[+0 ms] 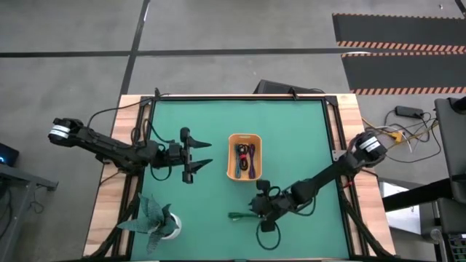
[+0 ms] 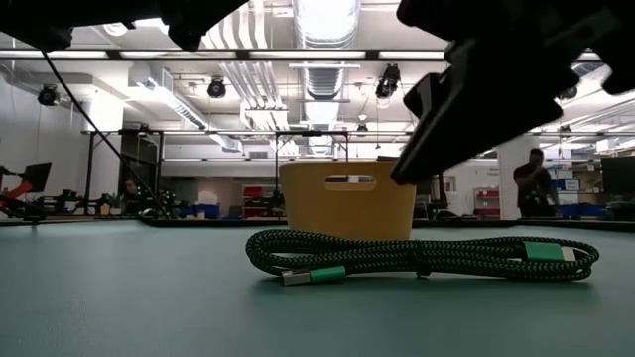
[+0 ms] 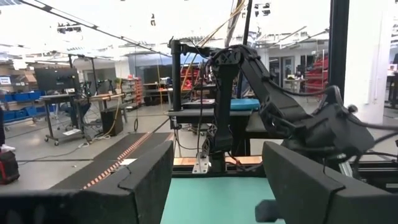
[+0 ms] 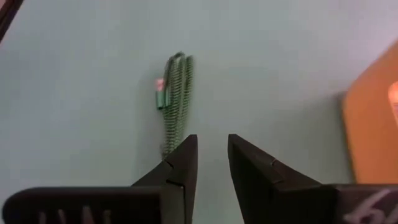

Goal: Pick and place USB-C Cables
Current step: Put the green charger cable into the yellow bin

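Observation:
The dark green cable [image 1: 240, 215] lies in a flat bundle on the green mat near the table's near edge, and it also shows in the low view [image 2: 417, 256] and the right wrist view [image 4: 176, 93]. My right gripper [image 1: 256, 208] [image 4: 211, 146] hovers above the cable's right end, open by a narrow gap and touching nothing. The orange tray [image 1: 245, 138] holds the red-and-black cable [image 1: 239, 156] and the purple cable [image 1: 250, 161]. A light blue cable lies there too. My left gripper [image 1: 206, 155] [image 3: 214, 193] waits wide open, left of the tray.
The teal folded-paper plant [image 1: 154, 218] stands at the near left corner of the mat. The tray [image 2: 347, 198] sits just beyond the green cable in the low view. Long black wires trail along both arms. Open mat lies between the two grippers and toward the far edge.

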